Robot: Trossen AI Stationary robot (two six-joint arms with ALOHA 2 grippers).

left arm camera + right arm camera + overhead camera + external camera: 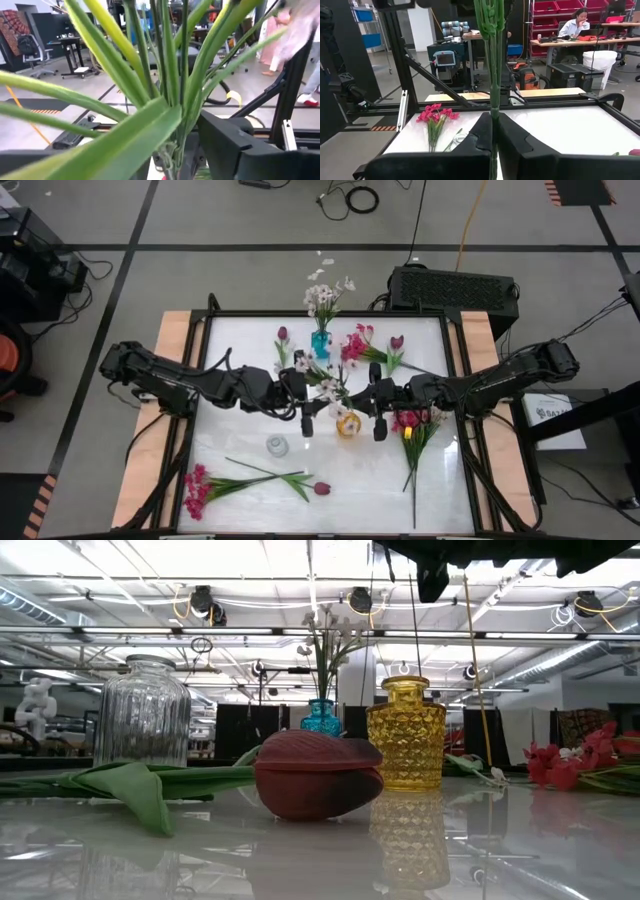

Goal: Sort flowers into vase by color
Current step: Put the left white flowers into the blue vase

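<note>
Green stem (492,75) fills my nearest sight, standing upright and pinched fast in my right claw (492,131), which is shut tight on it. I hold it vertical so its lower end can go straight down a narrow neck. The yellow vase (347,424) stands just beside this claw, between it and my left claw (306,420), and I judge it to be the target.

My left claw hangs on the far side of that vase, with long leaves (150,80) crowding right up against it. It looks placed to steady the foliage. Whether it grips anything, I cannot tell.

A spray of white-pink blossoms (327,383) shows between my two claws, probably the head of the stem I hold, though I cannot be sure.

Beyond both claws, the blue vase (320,342) already carries white flowers (322,298). The clear vase (277,445) sits near my left claw. More flowers lie flat on the desk (240,350): a magenta bunch (410,422) just beside my right claw, and a magenta cluster (195,490) and a maroon tulip (321,488) well apart from my left claw.
</note>
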